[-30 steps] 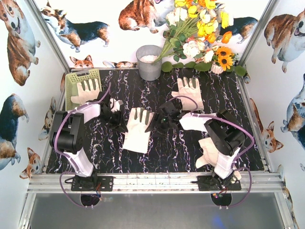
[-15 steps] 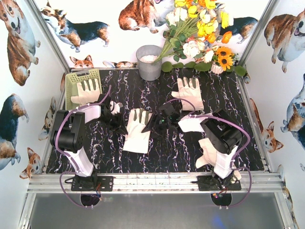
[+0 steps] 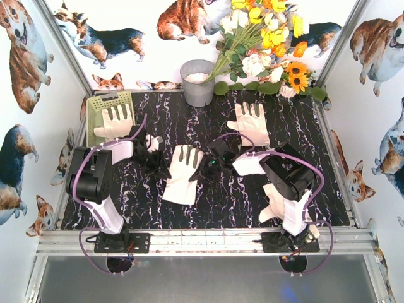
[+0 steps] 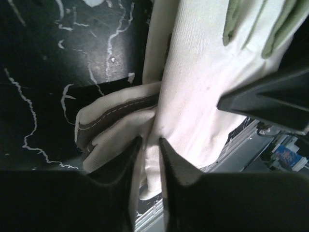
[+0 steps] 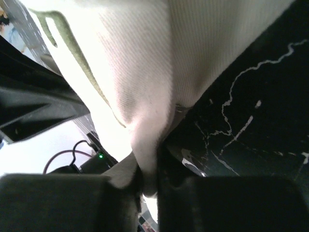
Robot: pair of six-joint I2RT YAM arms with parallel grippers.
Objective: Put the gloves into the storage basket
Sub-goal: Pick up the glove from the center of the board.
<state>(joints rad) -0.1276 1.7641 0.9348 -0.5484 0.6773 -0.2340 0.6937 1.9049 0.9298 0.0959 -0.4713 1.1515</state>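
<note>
The right gripper [image 3: 202, 170] clenches the middle glove [image 3: 182, 180] at the centre of the table [image 3: 240, 197]. Whether the left gripper [image 3: 161, 170] holds its nine-o'clock edge I cannot tell. Lift well clear, then swing to the basket [image 3: 95, 120] at ten o'clock.

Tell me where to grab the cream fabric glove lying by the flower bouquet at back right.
Best bet: pinch the cream fabric glove at its cuff edge, coming from the near side. It lies flat, fingers spread toward the flower bouquet, so the cuff is its near, free edge.
</note>
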